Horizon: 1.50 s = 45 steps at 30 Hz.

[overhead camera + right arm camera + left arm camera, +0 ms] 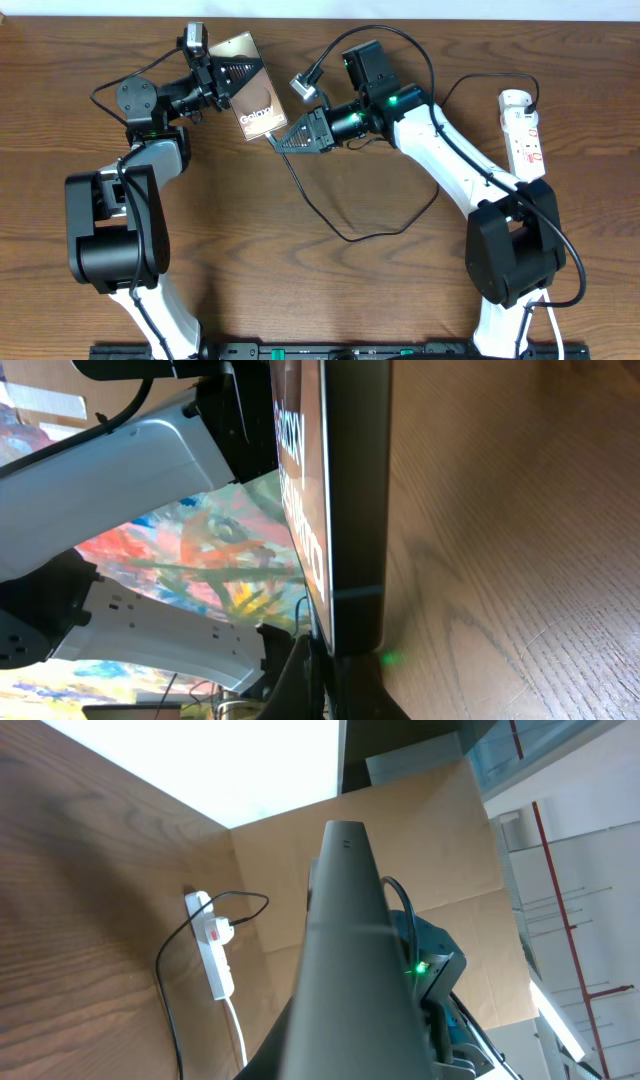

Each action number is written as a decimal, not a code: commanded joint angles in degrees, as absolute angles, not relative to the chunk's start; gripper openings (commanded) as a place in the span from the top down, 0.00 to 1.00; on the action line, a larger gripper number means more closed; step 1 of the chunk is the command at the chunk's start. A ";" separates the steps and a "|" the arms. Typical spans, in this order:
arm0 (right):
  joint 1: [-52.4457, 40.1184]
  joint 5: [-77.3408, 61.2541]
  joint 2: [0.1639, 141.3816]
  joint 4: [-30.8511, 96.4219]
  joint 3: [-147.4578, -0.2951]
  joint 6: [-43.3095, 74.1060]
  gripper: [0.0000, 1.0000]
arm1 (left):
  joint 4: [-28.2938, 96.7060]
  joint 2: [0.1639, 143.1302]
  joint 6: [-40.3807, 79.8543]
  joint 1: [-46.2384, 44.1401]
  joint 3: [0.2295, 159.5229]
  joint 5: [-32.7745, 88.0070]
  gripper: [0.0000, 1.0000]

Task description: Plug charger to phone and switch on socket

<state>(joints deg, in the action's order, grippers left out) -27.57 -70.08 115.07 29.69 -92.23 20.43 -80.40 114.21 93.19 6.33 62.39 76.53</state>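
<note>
The phone (pixel 255 100), brown screen with white "Galaxy" lettering, is held tilted above the table by my left gripper (pixel 222 82), which is shut on its upper end. My right gripper (pixel 280 142) is shut on the charger's connector end, right at the phone's lower edge. The thin black charger cable (pixel 345 237) loops across the table toward the white socket strip (pixel 524 130) at the right. The left wrist view shows the phone edge-on (pixel 345 950) and the socket (pixel 212 950) beyond it. The right wrist view shows the phone's edge (pixel 355 490) directly above my right fingertips (pixel 325 670). The connector tip itself is hidden.
The wooden table (pixel 320 300) carries nothing else besides the slack cable loop in the middle. The socket's white cord (pixel 238 1030) runs toward the near edge. Both arm bases stand at the front edge.
</note>
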 commanded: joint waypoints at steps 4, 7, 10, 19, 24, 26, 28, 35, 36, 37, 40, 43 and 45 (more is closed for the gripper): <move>-26.55 -69.36 115.20 28.64 -92.42 21.04 0.99 | -81.17 113.10 93.27 5.80 62.87 79.02 0.93; -26.85 -69.36 115.20 27.79 -92.42 22.02 0.99 | -81.17 113.10 93.27 5.80 62.87 79.00 0.93; -27.38 -69.34 115.20 26.61 -92.42 22.79 0.99 | -81.17 113.10 93.27 5.80 62.87 79.00 0.93; -28.93 -68.69 115.20 23.05 -92.42 25.65 0.99 | -81.17 113.10 93.27 5.65 62.87 79.05 0.93; -28.49 -67.64 115.20 22.92 -92.42 25.98 0.99 | -81.17 113.10 93.25 5.65 62.87 80.51 0.93; -28.14 -67.64 115.20 22.61 -92.42 26.26 0.99 | -81.17 113.10 93.25 5.65 62.87 81.43 0.93; -27.86 -67.64 115.20 21.76 -92.42 27.00 0.99 | -81.19 113.10 93.25 5.65 62.87 82.61 0.93; -27.35 -67.59 115.20 18.87 -92.42 28.73 0.99 | -81.17 113.10 93.27 5.65 62.87 88.29 0.93; -27.35 -67.59 115.20 18.76 -92.42 28.73 0.99 | -81.17 113.10 93.27 5.65 62.87 88.53 0.93; -27.35 -67.57 115.20 18.79 -92.42 28.73 0.99 | -81.17 113.10 93.30 5.65 62.87 88.53 0.93; -27.35 -67.55 115.20 18.81 -92.42 28.73 0.99 | -81.17 113.10 93.27 5.65 62.87 88.44 0.93; -27.35 -67.37 115.20 18.79 -92.42 28.71 0.99 | -81.17 113.10 93.27 5.65 62.87 88.44 0.93; -27.35 -67.37 115.20 18.81 -92.42 28.69 0.99 | -81.17 113.10 93.27 5.65 62.87 88.44 0.93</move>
